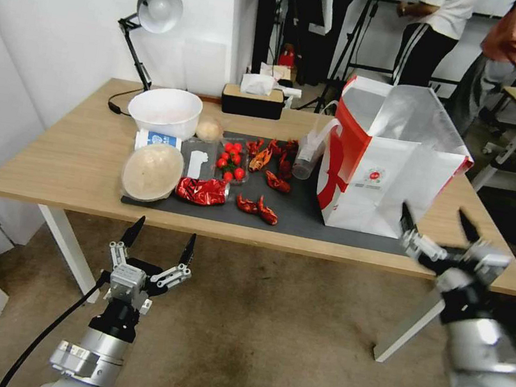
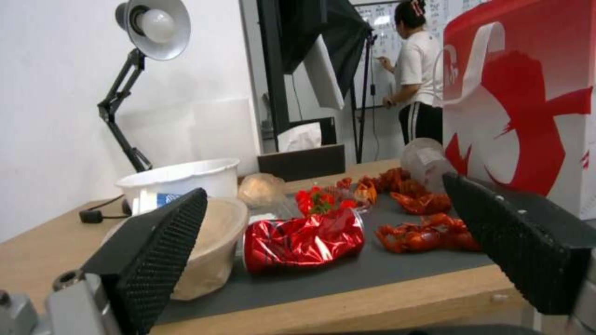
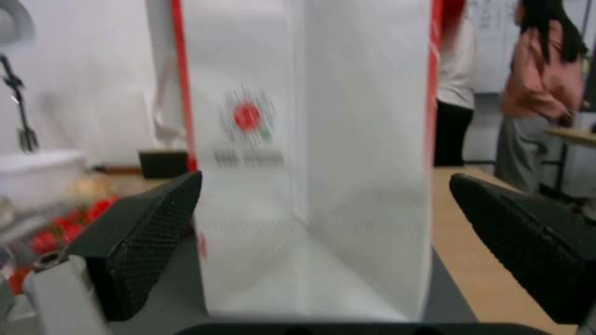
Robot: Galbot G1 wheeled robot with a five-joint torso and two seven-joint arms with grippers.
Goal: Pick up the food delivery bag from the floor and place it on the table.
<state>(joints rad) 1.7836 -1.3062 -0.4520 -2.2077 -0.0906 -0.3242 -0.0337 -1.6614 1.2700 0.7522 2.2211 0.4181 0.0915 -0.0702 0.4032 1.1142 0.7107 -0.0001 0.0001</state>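
Note:
The food delivery bag (image 1: 388, 168) stands upright on the right part of the table (image 1: 56, 157), white with red side panels, its foil-lined mouth open, its base on the dark grey mat (image 1: 306, 217). My right gripper (image 1: 438, 223) hovers open at the table's front right edge, just in front of the bag and apart from it. The right wrist view has the bag (image 3: 310, 163) close ahead between the spread fingers (image 3: 143, 232). My left gripper (image 1: 160, 240) is open, low in front of the table's front edge; its wrist view looks across the mat to the bag's red side (image 2: 521, 107).
On the mat lie a crumpled red drink can (image 1: 201, 190), crayfish (image 1: 259, 208), a tray of cherry tomatoes (image 1: 232, 160) and a covered bowl (image 1: 151, 171). A white bowl (image 1: 166, 110), desk lamp (image 1: 151, 9) and tissue box (image 1: 253, 99) stand behind. Carpet lies before the table.

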